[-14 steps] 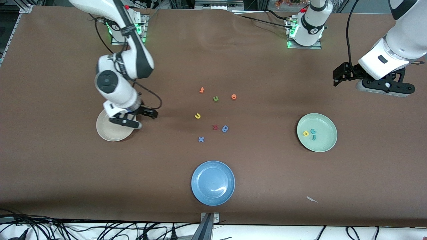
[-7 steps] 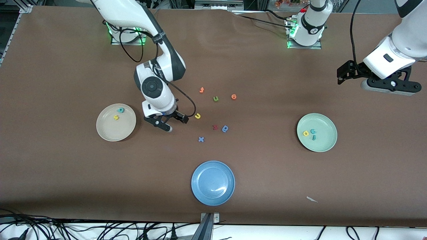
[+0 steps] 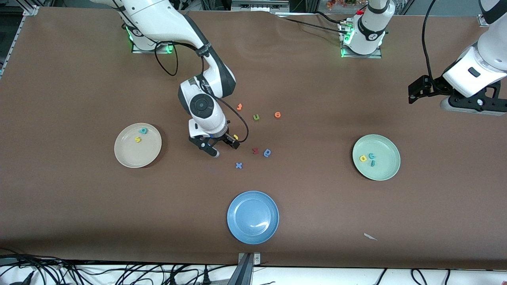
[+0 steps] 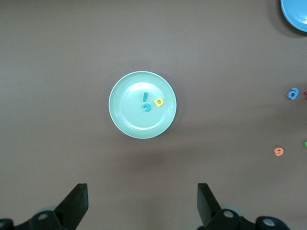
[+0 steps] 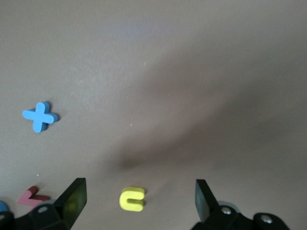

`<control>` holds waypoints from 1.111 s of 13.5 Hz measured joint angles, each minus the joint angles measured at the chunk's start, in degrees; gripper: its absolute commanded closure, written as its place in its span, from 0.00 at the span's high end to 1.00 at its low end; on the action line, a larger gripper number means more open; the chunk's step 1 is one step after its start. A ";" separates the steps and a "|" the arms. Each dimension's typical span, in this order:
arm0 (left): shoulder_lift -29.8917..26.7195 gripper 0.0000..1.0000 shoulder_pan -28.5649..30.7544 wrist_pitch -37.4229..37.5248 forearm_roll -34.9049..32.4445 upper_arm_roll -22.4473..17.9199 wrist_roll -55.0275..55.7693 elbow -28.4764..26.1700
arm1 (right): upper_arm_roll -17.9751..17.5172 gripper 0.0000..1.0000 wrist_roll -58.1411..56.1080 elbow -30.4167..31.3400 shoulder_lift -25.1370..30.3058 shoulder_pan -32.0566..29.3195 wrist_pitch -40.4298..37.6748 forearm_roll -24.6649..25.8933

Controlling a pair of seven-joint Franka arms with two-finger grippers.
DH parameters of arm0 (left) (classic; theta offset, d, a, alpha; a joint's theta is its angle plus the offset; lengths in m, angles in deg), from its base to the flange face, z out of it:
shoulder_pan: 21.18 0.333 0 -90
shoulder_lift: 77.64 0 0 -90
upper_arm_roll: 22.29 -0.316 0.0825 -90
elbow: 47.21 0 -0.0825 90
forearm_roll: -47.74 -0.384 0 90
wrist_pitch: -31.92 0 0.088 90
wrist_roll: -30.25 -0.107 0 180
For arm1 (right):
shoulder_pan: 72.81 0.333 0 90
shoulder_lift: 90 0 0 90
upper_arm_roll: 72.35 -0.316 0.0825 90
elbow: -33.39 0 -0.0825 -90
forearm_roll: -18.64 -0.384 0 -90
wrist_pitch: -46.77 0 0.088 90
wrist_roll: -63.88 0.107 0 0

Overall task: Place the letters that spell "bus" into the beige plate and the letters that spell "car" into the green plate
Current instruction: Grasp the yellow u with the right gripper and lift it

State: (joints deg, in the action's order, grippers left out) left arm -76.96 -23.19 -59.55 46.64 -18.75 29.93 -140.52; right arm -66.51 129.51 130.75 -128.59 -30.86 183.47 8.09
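i am looking down on a brown table (image 3: 79, 206) with my two robot arms reaching in from the top edge. my right gripper (image 3: 216, 147) hangs low over the middle of the table, jaws spread wide and holding nothing. the yellow "u" (image 3: 235, 137) lies on the table just beside it; in the right wrist view the yellow "u" (image 5: 132, 199) sits between the two open fingers, not touched. my left gripper (image 3: 469, 104) waits in the air over the left arm's end of the table, jaws also wide and empty.

the beige plate (image 3: 122, 156) sits toward the right arm's end. in it lie the teal "b" (image 3: 143, 130) and the yellow "s" (image 3: 138, 139), close together. the green plate (image 3: 386, 170) sits toward the left arm's end. in it lie the yellow "a" (image 3: 363, 158), the light-blue "c" (image 3: 372, 156) and the teal "r" (image 3: 372, 163), clustered together.

loose on the table in the middle are an orange letter (image 3: 239, 107), a green "u" (image 3: 256, 117), another orange letter (image 3: 277, 114), a red letter (image 3: 255, 151), a darker blue letter (image 3: 267, 152) and a blue "x" (image 3: 239, 165). a blue plate (image 3: 237, 229) sits nearest the front camera. a small white scrap (image 3: 370, 236) lies nearer the camera than the green plate.
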 measured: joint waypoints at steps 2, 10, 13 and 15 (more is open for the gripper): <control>0.02 1.00 0.01 -0.25 0.52 -0.01 0.00 0.00 | -0.11 1.00 2.69 -0.10 -0.59 0.73 1.40 0.00; 0.05 1.00 0.02 -0.24 0.72 0.19 -0.02 0.04 | -0.24 0.95 6.04 -0.13 -2.47 3.19 2.81 -0.01; 0.05 1.00 0.01 0.53 0.73 0.22 -0.05 0.07 | -0.23 0.77 6.10 -0.13 -2.94 3.28 3.34 -0.01; 0.05 1.00 0.01 0.90 0.74 0.22 -0.05 0.07 | -0.21 0.61 6.10 -0.13 -3.03 3.28 3.62 -0.01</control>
State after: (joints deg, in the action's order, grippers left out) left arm -76.91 -23.18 -58.65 47.38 -18.53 29.88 -140.45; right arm -66.72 135.61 130.62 -131.62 -27.58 187.09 8.08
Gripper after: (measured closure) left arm 0.000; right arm 0.194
